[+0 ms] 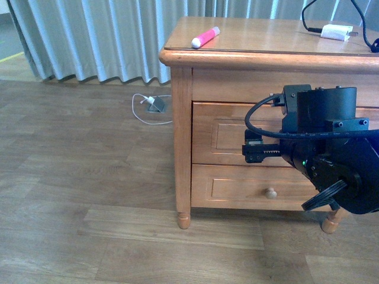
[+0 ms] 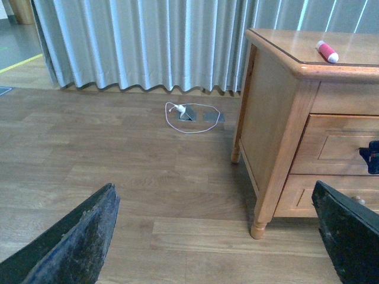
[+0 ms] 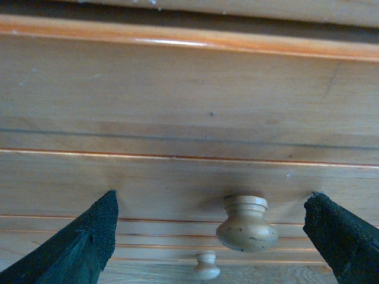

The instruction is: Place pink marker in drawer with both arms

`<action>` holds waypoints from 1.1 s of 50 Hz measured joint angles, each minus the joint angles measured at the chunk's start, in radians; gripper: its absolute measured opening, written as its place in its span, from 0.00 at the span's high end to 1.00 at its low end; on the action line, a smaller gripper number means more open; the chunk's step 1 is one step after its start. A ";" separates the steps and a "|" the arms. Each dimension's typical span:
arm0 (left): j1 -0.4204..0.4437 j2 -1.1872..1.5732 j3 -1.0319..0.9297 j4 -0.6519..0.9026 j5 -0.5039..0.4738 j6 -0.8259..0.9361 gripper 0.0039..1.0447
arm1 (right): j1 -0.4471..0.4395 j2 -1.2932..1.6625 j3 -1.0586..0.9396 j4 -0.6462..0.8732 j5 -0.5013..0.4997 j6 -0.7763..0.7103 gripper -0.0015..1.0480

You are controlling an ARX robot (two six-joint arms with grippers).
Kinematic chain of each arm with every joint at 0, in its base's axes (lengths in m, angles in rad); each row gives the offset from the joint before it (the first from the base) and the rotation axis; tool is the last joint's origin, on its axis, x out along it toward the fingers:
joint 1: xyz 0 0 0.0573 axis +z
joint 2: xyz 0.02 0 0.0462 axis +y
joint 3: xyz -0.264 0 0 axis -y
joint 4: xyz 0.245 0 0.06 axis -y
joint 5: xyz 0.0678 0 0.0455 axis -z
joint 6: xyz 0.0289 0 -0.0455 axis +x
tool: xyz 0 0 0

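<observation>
front view: pink marker (image 1: 205, 37) by cabinet (image 1: 181, 142) edge; both jaws wide, empty

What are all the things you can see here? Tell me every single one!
pink marker: one, hot pink with a whitish end, lying on the cabinet top near its left front edge
cabinet: one, honey-coloured wood, on the floor
drawer: one, honey wood, the upper one, looks shut
knob: one, pale wood, on that drawer's front
lower drawer: one, same wood, own round knob
charger plug: one, white, black lead, cabinet top, far right
curtain: grey-white, behind
white cable: one, looped on the floor
right gripper: black, open, fingers either side of the knob, not touching
left gripper: black, open, above the floor
</observation>
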 joint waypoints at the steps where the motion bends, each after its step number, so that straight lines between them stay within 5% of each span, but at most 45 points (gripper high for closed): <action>1: 0.000 0.000 0.000 0.000 0.000 0.000 0.05 | 0.000 0.001 0.001 -0.001 0.001 0.000 0.08; 21: 0.000 0.000 0.000 0.000 0.000 0.000 0.05 | -0.005 0.010 0.006 -0.003 0.008 -0.008 0.10; 44: 0.000 0.000 0.000 0.000 0.000 0.000 0.05 | -0.019 0.011 0.003 -0.003 0.025 -0.021 0.74; 55: 0.000 0.000 0.000 0.000 0.000 0.000 0.05 | -0.019 0.007 -0.018 0.006 0.016 -0.003 0.77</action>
